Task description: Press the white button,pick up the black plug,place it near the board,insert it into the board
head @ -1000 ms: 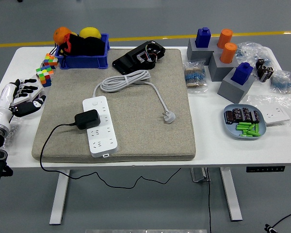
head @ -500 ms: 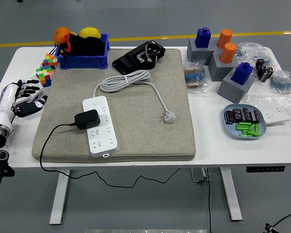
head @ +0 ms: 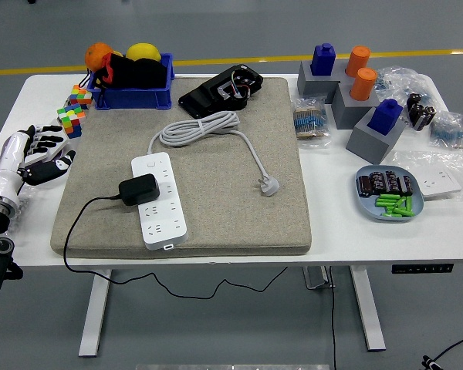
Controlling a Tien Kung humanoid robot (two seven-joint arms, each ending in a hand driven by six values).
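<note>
The black plug (head: 139, 189) sits on the white power strip (head: 160, 200) — a stiff, light block, best pinched across its side faces. Its soft cord (head: 81, 231) trails toward seven o'clock. The left hand (head: 40, 158), at nine o'clock, is spread and empty.

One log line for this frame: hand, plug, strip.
left robot hand: open, at table's left edge | plug: on strip | right: not in view

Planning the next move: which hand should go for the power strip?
Left, probably. The left hand hovers, fingers relaxed and holding nothing, beside the mat's left edge, near the power strip with the black plug on it. No right arm is in view.
</note>
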